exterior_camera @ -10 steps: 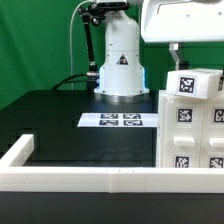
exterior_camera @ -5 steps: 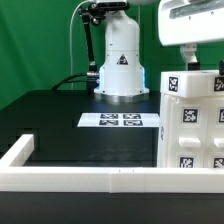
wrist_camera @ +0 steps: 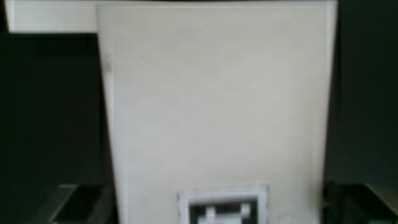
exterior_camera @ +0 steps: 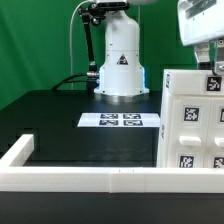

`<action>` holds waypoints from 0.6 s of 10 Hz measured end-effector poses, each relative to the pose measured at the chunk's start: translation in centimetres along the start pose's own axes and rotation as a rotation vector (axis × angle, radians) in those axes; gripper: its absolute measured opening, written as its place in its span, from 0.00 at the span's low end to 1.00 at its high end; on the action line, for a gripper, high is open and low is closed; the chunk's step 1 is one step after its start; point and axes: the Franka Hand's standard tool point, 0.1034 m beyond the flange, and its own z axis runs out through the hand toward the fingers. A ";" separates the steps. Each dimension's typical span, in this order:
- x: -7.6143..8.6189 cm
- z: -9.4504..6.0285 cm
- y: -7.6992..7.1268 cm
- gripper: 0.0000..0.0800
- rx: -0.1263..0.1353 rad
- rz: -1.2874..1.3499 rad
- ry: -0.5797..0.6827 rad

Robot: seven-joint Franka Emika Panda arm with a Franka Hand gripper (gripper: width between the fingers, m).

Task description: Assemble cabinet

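Fingers of the gripper [exterior_camera: 213, 66] are showing only as a dark stub beneath the white wrist housing, sitting behind the cabinet's top edge; whether they are spread or pinching cannot be told. Gripper housing is now sitting further toward the exterior view's right than half a second ago, partly cut off by the frame edge, having travelled that way across both earlier pictures. Cabinet [exterior_camera: 190, 125]: large white plastic box, matte, square-cornered, carrying square black-and-white tags on its face; it is standing upright on the black table [exterior_camera: 80, 125] at the exterior view's right, and less of its flat top is showing than before. In the wrist view the cabinet [wrist_camera: 214, 110] is filling the picture as a plain pale slab with one tag at its end. Marker board [exterior_camera: 120, 121]: thin flat white strip of printed tags, lying unmoved near the robot base [exterior_camera: 122, 60]. Border rail [exterior_camera: 90, 178]: long, low, white, running along the table's near edge.
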 end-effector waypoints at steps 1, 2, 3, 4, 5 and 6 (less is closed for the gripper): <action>-0.1 0.0 0.0 0.94 -0.001 -0.004 -0.003; -0.1 0.0 0.0 0.99 -0.001 -0.015 -0.005; -0.2 -0.5 -0.1 1.00 -0.011 -0.027 -0.027; -0.4 -0.9 -0.2 1.00 -0.004 -0.025 -0.041; -0.7 -2.1 -0.6 1.00 0.013 -0.023 -0.069; -0.8 -2.4 -0.8 1.00 0.020 -0.015 -0.090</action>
